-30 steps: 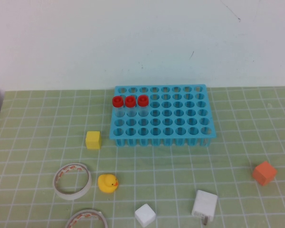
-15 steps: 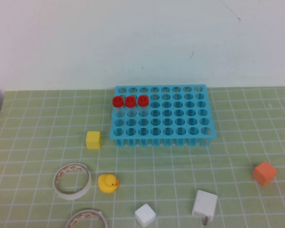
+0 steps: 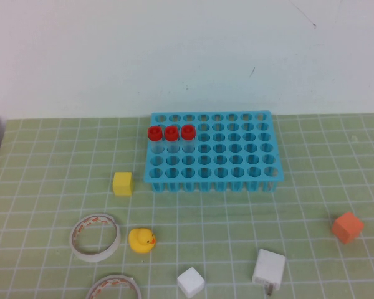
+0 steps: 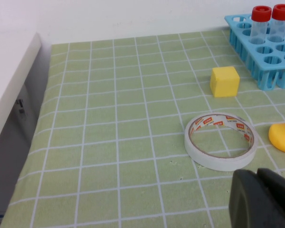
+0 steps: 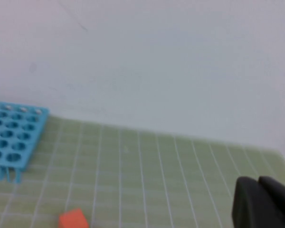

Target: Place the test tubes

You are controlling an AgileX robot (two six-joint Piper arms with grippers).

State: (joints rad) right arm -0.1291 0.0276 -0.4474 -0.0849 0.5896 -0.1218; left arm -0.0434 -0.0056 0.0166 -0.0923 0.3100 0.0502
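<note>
From the high view, you have three red-capped clear test tubes (image 3: pixel 171 133) standing upright in a blue plastic rack (image 3: pixel 237 156). They fill neighbouring wells in its second row from the back, at the robot's left end, so they look set side by side to load that row in order. Every other well shows empty. No loose tube lies on the green gridded mat (image 3: pixel 50 162), so by my reading you have nothing left to seat. In front sit a yellow cube (image 3: pixel 123 184), two rolls of white tape (image 3: pixel 95 237), a yellow rubber duck (image 3: pixel 141 240), a small white cube (image 3: pixel 191 282), a white charger block (image 3: pixel 268 269) and an orange cube (image 3: pixel 347 227), all well apart from the rack. Neither arm reaches into this picture.

In the left wrist view, your left gripper (image 4: pixel 257 176) is held back, well short of the tape rolls, fingers pressed together on nothing. The yellow cube and the rack's tube end lie beyond it. That looks like a parked pose, clear of the tubes.

In the right wrist view, your right gripper (image 5: pixel 259 183) is likewise closed and empty. It sits off the rack's bare end, with the orange cube between it and the rack.
</note>
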